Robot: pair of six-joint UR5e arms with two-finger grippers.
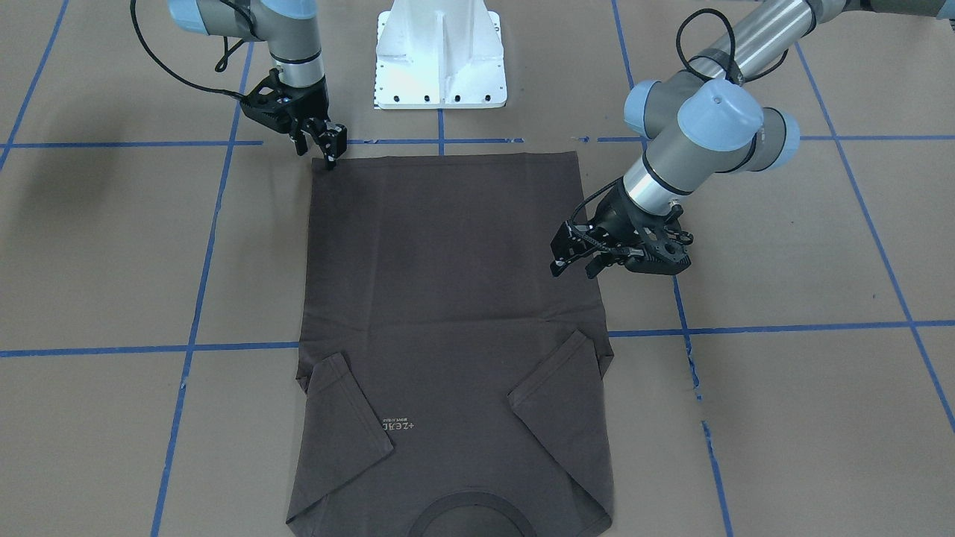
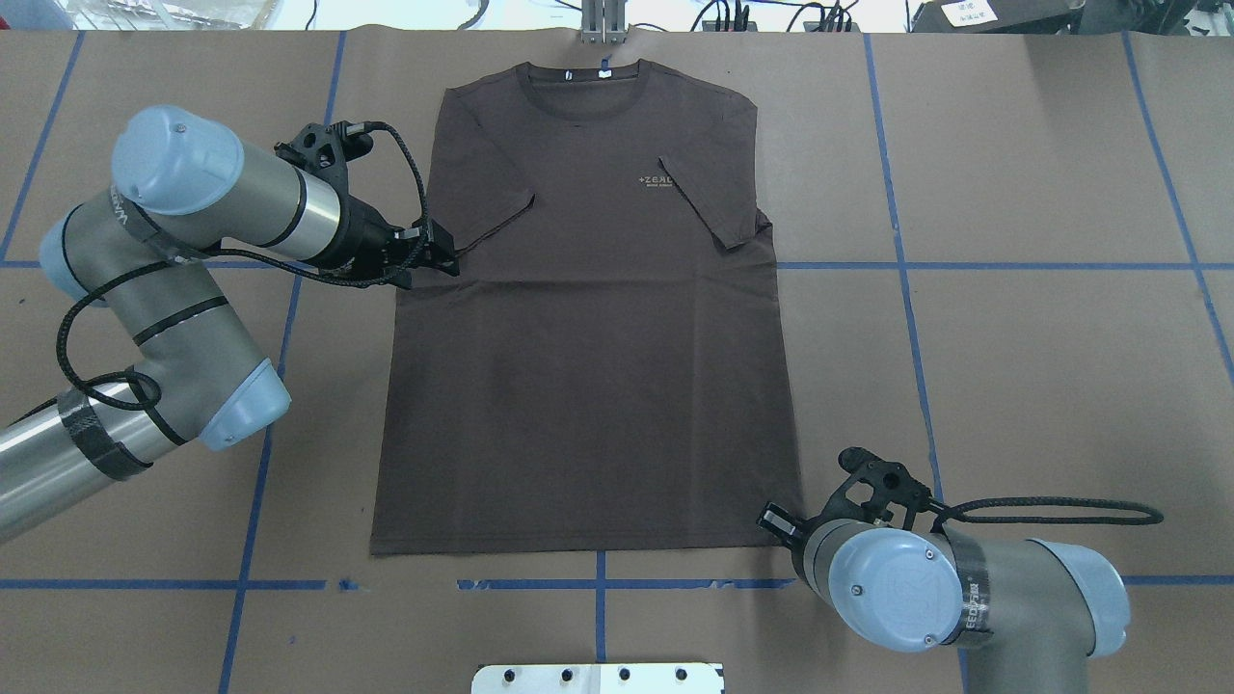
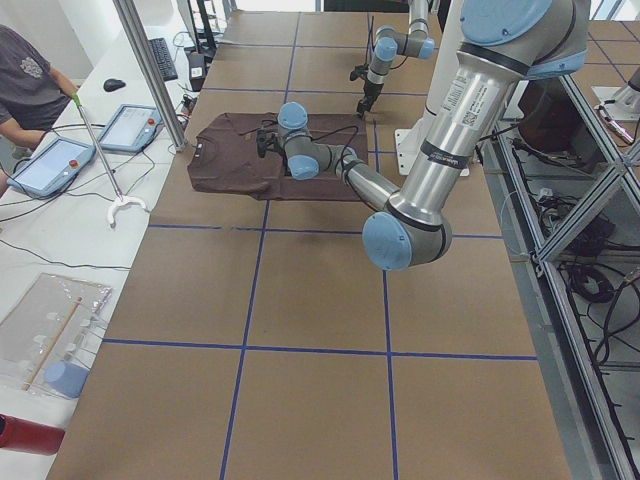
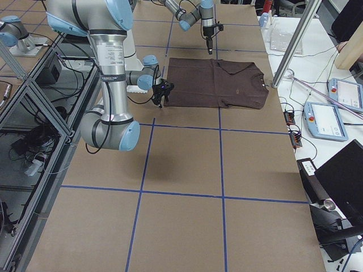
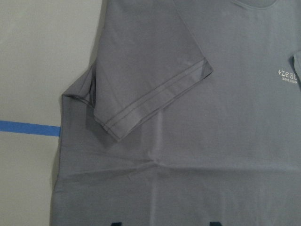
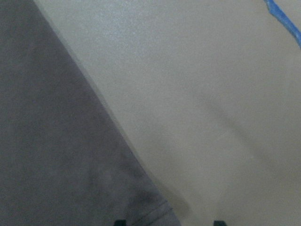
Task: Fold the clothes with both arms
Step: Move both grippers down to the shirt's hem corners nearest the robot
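The T-shirt [image 2: 578, 366] is being presented flat and chest side up on the brown table [image 2: 1012, 386]. The collar [image 2: 583, 96] is directed away from the robot and the hem toward the white pedestal [image 1: 440, 60]. Both short sleeves are being shown folded inward over the body: the left sleeve [image 2: 487, 183] and the right sleeve [image 2: 718, 207], the latter just beside the pale chest logo [image 2: 656, 181].

The left gripper [image 1: 574, 267] is being held raised over the shirt's left side edge, on the hem side of the folded left sleeve. Its fingers are being held apart and nothing is being gripped.

The right gripper [image 1: 324, 153] is being held tips downward at the right hem corner. In the right wrist view its fingertips are being shown apart, with the fabric corner between them. Whether the fabric is being touched cannot be determined.

The table is being divided into squares by blue tape lines [image 2: 964, 265].
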